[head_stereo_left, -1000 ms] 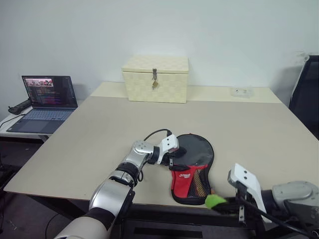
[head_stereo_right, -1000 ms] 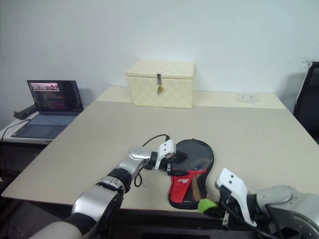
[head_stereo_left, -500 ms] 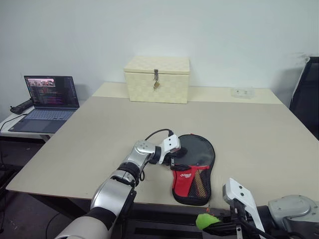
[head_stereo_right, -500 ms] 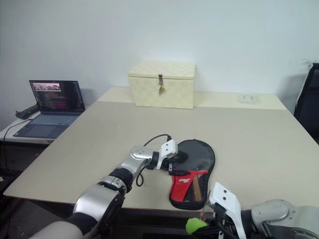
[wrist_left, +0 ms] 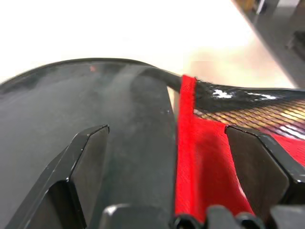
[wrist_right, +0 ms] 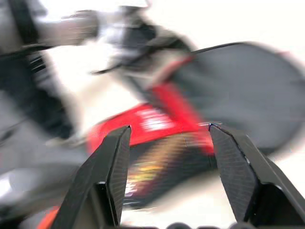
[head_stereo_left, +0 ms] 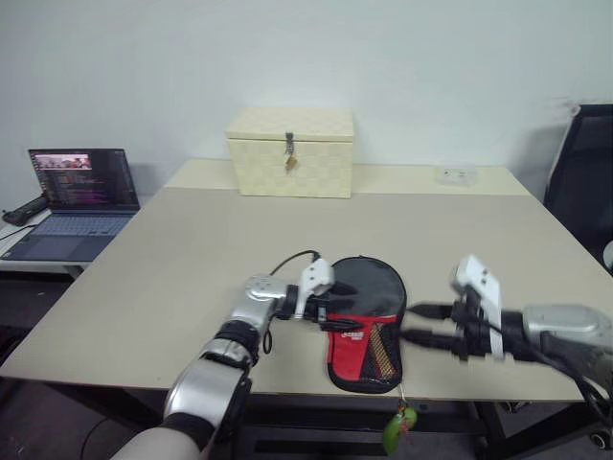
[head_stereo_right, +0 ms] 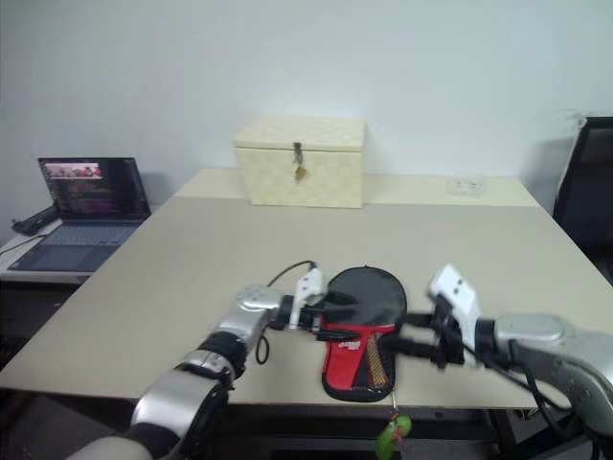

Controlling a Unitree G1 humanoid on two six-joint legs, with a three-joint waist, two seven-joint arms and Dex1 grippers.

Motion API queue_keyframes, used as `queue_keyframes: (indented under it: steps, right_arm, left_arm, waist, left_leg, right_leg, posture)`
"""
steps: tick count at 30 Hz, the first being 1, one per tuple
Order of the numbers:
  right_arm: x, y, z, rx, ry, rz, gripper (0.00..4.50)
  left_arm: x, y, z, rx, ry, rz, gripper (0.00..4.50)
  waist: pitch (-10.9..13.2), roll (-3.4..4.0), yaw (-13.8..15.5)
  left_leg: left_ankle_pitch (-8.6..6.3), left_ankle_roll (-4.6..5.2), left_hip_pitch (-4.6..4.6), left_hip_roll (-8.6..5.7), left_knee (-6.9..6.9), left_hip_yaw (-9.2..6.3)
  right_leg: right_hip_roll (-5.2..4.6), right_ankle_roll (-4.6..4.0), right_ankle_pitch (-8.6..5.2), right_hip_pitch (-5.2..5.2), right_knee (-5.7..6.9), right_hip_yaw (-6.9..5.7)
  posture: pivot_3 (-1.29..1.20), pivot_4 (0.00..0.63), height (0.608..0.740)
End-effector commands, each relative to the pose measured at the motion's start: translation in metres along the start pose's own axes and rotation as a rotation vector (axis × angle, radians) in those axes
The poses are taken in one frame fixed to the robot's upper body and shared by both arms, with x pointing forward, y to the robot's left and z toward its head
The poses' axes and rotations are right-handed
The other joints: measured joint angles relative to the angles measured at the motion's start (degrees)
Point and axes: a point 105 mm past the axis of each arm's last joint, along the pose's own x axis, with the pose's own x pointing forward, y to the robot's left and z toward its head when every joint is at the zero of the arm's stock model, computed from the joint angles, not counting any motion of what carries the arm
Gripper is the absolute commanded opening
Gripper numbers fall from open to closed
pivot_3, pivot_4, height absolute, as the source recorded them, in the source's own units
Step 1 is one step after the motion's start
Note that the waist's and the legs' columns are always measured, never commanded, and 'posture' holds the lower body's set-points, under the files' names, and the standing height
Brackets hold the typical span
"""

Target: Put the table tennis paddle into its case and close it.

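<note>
The case (head_stereo_left: 365, 321) lies at the worktop's (head_stereo_left: 192, 259) near edge, its green tag (head_stereo_left: 398, 428) hanging below that edge. The left tool (head_stereo_left: 329, 309) rests spread open on the case's left side. The right tool (head_stereo_left: 419, 324), fingers parted and empty, sits just beside the case's right side.

The case (head_stereo_left: 366, 321) is made of smooth black cloth, red cloth and mesh. The box (head_stereo_left: 290, 152) looks woven.
</note>
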Motion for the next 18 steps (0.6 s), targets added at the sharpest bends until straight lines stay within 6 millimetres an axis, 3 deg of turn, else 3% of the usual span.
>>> queue_keyframes:
  steps: [1,4,6,11,18]
  right_arm:
    - [0.004,-0.036,-0.004,-0.065,-0.050,-0.089,2.86]
    - [0.006,-0.067,-0.014,-0.065,-0.060,-0.161,2.86]
    - [0.004,-0.079,-0.018,-0.080,-0.054,-0.170,2.86]
    - [-0.010,-0.097,-0.011,-0.107,-0.054,-0.165,2.86]
    - [-0.016,-0.088,-0.008,-0.116,-0.020,-0.134,2.86]
  left_arm:
    - [-0.053,0.013,0.037,0.075,-0.076,0.191,4.25]
    - [-0.102,0.002,0.038,0.027,-0.083,0.406,4.25]
    - [-0.119,-0.011,0.034,-0.001,-0.048,0.467,4.25]
    - [-0.126,-0.017,0.039,-0.024,-0.019,0.520,4.25]
    - [-0.123,-0.022,0.030,-0.063,0.029,0.499,4.25]
  waist:
    - [0.0,-0.01,-0.9]
    - [0.1,0.07,-0.8]
    - [0.1,0.12,-0.9]
    - [0.2,0.19,0.7]
    - [0.2,0.19,0.5]
  left_leg:
    - [0.00,0.00,0.00,0.19,-0.05,0.01]
    - [0.00,0.00,-0.02,0.18,-0.15,-0.05]
    - [0.00,0.00,0.02,0.16,-0.21,0.02]
    - [0.01,-0.01,0.03,0.08,-0.16,-0.02]
    - [0.00,0.01,0.06,0.06,-0.04,-0.02]
  right_leg:
    - [-0.02,-0.04,0.02,-0.08,0.00,0.13]
    - [-0.10,-0.11,-0.01,-0.14,-0.01,0.05]
    - [-0.20,-0.11,-0.01,-0.14,-0.03,0.12]
    - [-0.23,-0.11,-0.01,-0.08,0.00,-0.02]
    - [-0.25,-0.09,0.00,0.01,-0.02,0.01]
  posture:
    - [0.00,0.150,0.740]
    - [0.00,0.150,0.740]
    - [0.00,0.150,0.740]
    - [0.00,0.150,0.740]
    - [0.00,0.150,0.740]
